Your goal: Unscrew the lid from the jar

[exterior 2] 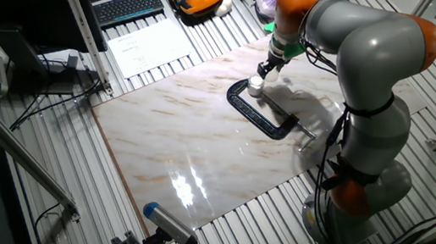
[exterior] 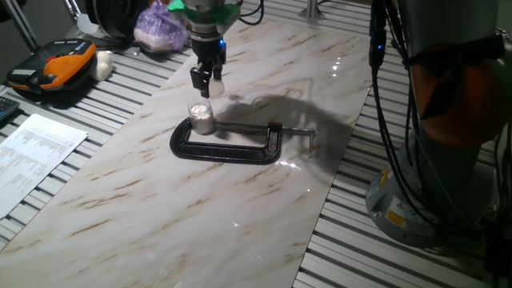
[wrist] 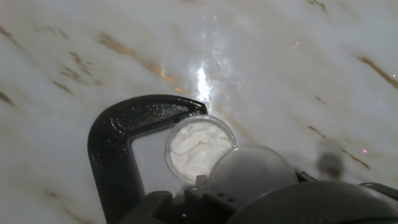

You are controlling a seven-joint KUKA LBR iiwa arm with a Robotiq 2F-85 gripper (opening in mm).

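Note:
The small clear jar (exterior: 201,117) with white contents stands inside the black C-clamp (exterior: 228,152) on the marble slab. In the hand view the jar (wrist: 199,148) is open on top and the white contents show. The translucent whitish lid (wrist: 252,174) is off the jar, held just above and beside its mouth. My gripper (exterior: 206,86) hangs right above the jar, shut on the lid. The other fixed view shows the gripper (exterior 2: 266,68) over the jar (exterior 2: 256,86) at the clamp's (exterior 2: 255,112) far end.
The clamp's screw handle (exterior: 308,138) sticks out to the right. An orange and black device (exterior: 52,68), a purple bag (exterior: 160,28) and a paper sheet (exterior: 32,152) lie off the slab on the left. The robot base (exterior: 416,200) stands on the right.

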